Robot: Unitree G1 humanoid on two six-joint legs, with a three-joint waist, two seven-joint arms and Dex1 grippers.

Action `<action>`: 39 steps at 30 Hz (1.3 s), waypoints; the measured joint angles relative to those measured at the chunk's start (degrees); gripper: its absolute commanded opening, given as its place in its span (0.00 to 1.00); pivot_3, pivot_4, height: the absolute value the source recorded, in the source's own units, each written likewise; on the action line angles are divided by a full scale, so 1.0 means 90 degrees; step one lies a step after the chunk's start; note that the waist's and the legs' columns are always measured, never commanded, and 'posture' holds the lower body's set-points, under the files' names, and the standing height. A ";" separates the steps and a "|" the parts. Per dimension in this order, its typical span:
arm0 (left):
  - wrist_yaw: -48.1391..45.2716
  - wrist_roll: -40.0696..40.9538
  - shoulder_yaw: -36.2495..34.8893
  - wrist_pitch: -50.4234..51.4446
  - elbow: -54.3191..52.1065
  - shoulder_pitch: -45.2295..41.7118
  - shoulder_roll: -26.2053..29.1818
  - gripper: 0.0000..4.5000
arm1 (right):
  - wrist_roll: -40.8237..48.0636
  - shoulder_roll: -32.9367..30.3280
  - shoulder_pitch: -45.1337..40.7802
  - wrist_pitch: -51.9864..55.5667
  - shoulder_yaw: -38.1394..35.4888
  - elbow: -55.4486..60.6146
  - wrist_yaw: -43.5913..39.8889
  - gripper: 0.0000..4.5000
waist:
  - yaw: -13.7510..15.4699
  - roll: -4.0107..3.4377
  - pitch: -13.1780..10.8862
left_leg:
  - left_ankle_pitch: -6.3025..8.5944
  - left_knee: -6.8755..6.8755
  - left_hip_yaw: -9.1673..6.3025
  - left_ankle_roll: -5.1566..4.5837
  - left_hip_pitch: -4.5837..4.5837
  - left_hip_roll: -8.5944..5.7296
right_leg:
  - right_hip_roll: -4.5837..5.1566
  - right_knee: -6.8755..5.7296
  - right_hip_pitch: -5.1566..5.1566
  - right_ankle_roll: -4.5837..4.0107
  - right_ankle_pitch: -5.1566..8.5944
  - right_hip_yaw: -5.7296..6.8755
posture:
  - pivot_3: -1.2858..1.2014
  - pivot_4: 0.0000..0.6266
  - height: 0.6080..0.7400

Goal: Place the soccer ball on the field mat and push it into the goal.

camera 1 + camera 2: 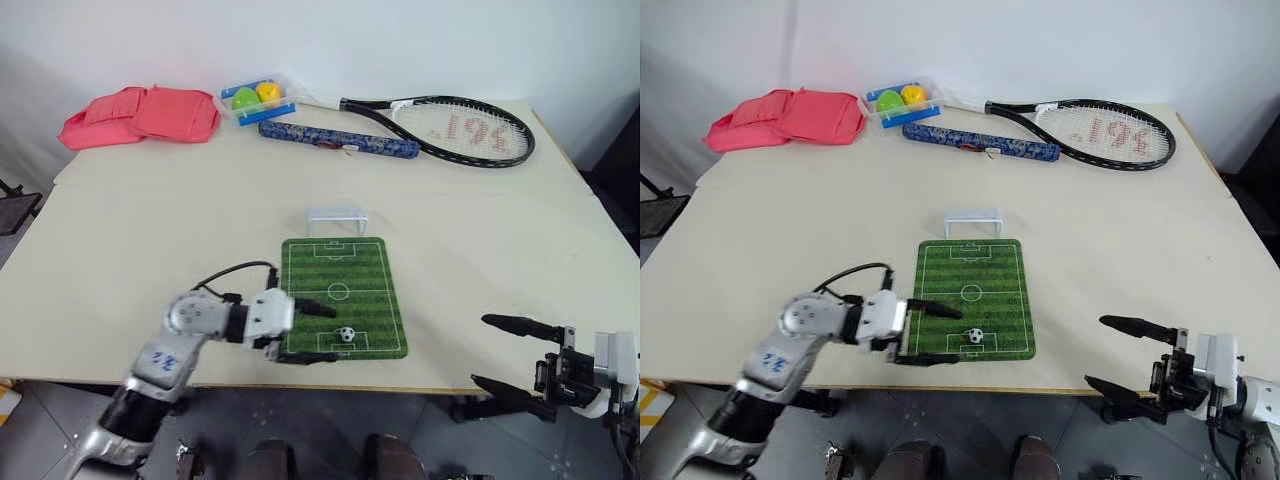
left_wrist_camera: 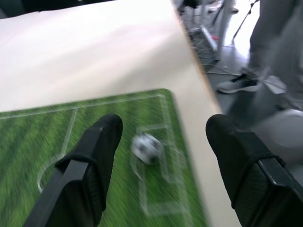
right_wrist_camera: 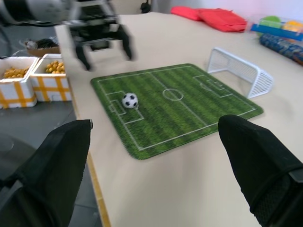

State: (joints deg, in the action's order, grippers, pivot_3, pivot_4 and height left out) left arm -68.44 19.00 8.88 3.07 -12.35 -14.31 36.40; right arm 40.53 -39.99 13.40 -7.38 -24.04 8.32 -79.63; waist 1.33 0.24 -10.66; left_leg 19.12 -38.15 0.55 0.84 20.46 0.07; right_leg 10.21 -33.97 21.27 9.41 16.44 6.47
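Table (image 1: 150, 220): racket (image 1: 470, 130), red bag (image 1: 140, 115) behind goal (image 1: 336, 220)

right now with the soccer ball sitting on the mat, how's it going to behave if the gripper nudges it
The soccer ball is round and tiny, so it will probably roll at a light touch. The field mat looks flat and smooth, so little should slow it; an off-centre push may send it wide of the goal. It sits loose just beyond the fingertips of the open left gripper.

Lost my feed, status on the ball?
Both grippers, left and right, open, empty. Small black-and-white soccer ball on green striped mat. Path to white goal clear.
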 measured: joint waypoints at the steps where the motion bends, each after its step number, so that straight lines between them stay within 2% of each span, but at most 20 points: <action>1: -0.0071 0.0152 -0.0182 0.0004 -0.0163 0.0325 0.0170 0.55 | 0.0019 -0.0003 -0.0040 -0.0001 -0.0033 0.0001 -0.0011 1.00 | 0.0003 -0.0001 -0.0001 | 0.0002 0.0000 -0.0001 -0.0002 0.0000 0.0000 | 0.0000 0.0002 -0.0001 0.0000 0.0000 0.0000 | 0.52 0.24 1.00; 4: -0.0136 0.0370 -0.0389 -0.0001 -0.0515 0.1131 0.0346 0.34 | 0.0034 -0.0009 -0.0108 -0.0005 -0.0126 -0.0004 -0.0067 1.00 | 0.0030 -0.0004 -0.0002 | 0.0005 -0.0002 -0.0003 -0.0008 -0.0001 -0.0001 | 0.0002 0.0006 -0.0008 0.0001 -0.0001 0.0001 | 0.52 0.24 1.00; 9: 0.0333 0.0091 -0.0008 -0.0111 -0.0600 0.1472 -0.0175 0.00 | 0.0022 -0.0008 -0.0163 -0.0010 -0.0125 -0.0005 -0.0175 1.00 | 0.0093 -0.0006 -0.0002 | 0.0009 -0.0009 -0.0003 -0.0015 -0.0003 -0.0005 | 0.0002 0.0012 -0.0018 0.0005 -0.0005 0.0001 | 0.52 0.24 1.00; 14: 0.0960 -0.0376 0.0876 0.0254 -0.0557 0.1169 -0.0991 0.00 | -0.0001 -0.0018 -0.0171 -0.0004 -0.0114 -0.0026 -0.0314 1.00 | 0.0089 -0.0010 0.0000 | 0.0010 -0.0008 -0.0002 -0.0015 -0.0006 -0.0005 | 0.0001 0.0010 -0.0019 0.0006 -0.0007 0.0000 | 0.52 0.24 1.00; 18: 0.1586 -0.0862 0.1230 0.0344 -0.0085 0.0505 -0.1693 0.00 | -0.0019 -0.0063 -0.0150 -0.0006 -0.0140 -0.0139 -0.0398 1.00 | 0.0117 -0.0019 0.0006 | 0.0010 -0.0015 -0.0001 -0.0016 -0.0008 -0.0008 | 0.0002 0.0013 -0.0027 0.0009 -0.0009 0.0000 | 0.52 0.24 1.00; 30: 0.1820 -0.1139 0.1404 0.0723 0.0617 -0.0063 -0.1850 0.00 | -0.0030 0.0033 0.0454 -0.0239 -0.0402 -0.0114 -0.0402 1.00 | 0.0096 -0.0028 0.0010 | 0.0010 -0.0012 0.0000 -0.0016 -0.0010 -0.0007 | 0.0002 0.0018 -0.0027 0.0009 -0.0009 -0.0001 | 0.52 0.24 1.00; 39: 0.2421 -0.1429 0.1237 0.0400 0.1856 -0.1006 -0.2460 0.00 | -0.0158 0.0398 0.0529 -0.0419 -0.0409 0.0074 0.0146 1.00 | 0.0163 -0.0026 0.0010 | 0.0010 -0.0014 0.0000 -0.0016 -0.0009 -0.0009 | 0.0002 0.0020 -0.0027 0.0011 -0.0011 0.0000 | 0.52 0.24 1.00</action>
State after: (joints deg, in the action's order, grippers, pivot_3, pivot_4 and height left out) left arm -46.65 6.14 20.01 6.67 4.36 -23.36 14.26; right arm 39.11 -36.41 18.16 -11.15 -27.72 8.99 -78.32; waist 2.79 0.00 -10.57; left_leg 19.21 -38.28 0.55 0.69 20.38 -0.01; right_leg 10.23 -33.79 21.02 9.51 16.34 6.47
